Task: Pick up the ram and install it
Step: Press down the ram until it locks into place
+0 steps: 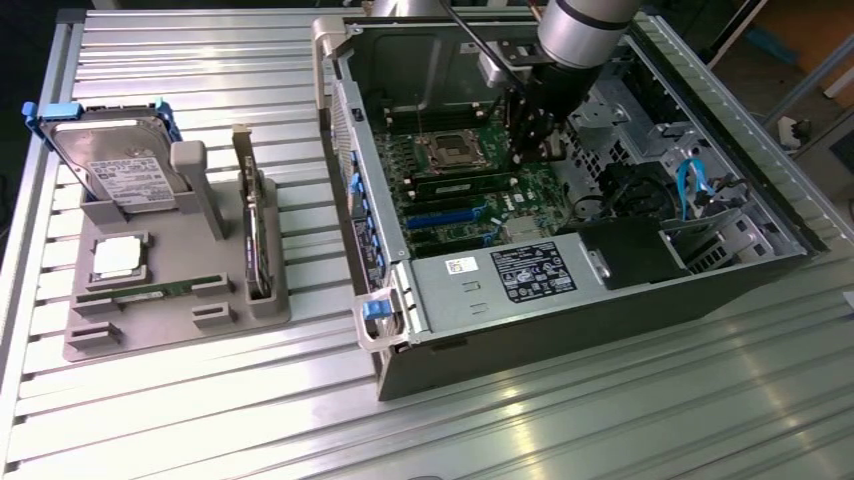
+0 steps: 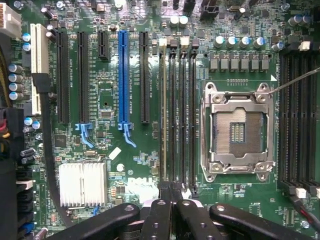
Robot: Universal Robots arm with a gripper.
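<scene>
Ext view high, oblique; wrist cam close above motherboard (image 2: pixel 140 155)

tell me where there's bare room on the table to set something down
Bare table lies in front of the open computer case, and a narrow strip runs between the case and the grey parts holder. The holder itself is crowded with a hard drive and cards.

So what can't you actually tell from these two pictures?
- Wrist view: whether the shut gripper touches the memory slots; its own fingers cover that spot.
- Exterior view: the hard drive label text, too small.
- Exterior view: part of the motherboard, hidden under the arm.
</scene>
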